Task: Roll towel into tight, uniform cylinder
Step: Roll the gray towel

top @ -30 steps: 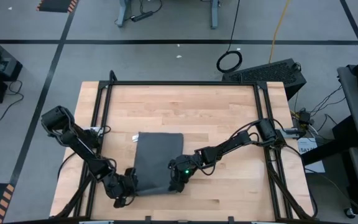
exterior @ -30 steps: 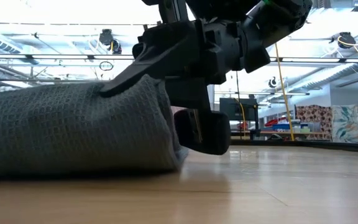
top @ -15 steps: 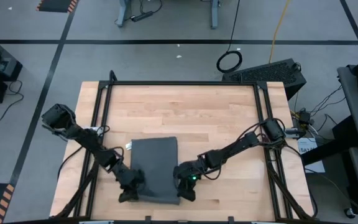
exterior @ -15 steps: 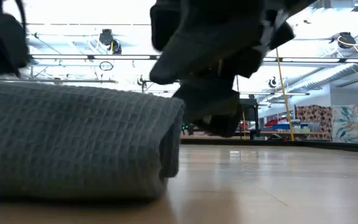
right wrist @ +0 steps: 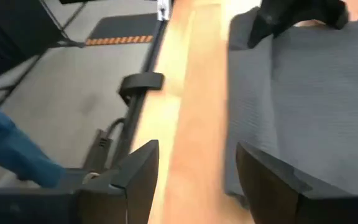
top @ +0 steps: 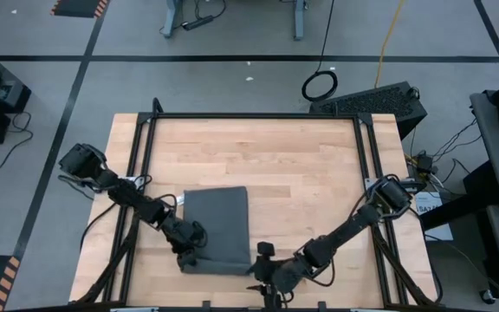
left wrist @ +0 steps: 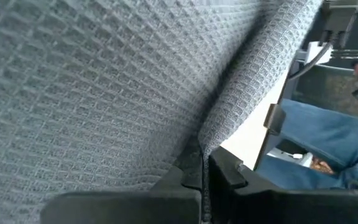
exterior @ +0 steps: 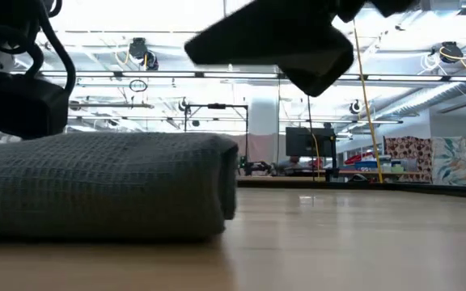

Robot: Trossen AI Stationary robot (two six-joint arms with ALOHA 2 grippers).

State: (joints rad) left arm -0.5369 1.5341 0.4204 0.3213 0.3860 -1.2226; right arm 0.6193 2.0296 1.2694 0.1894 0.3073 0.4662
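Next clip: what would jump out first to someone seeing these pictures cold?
The dark grey towel, folded flat rather than rolled, lies near the table's front edge. The left gripper is clamped on the towel's front left corner, its fingers pinching a fold of cloth. The right gripper hangs open just off the towel's front right corner, holding nothing.

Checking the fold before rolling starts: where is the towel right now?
In the high view the towel lies folded near the table's front edge, left of centre. The left tool pinches its front-left corner; the right tool hangs open just off its front-right corner.
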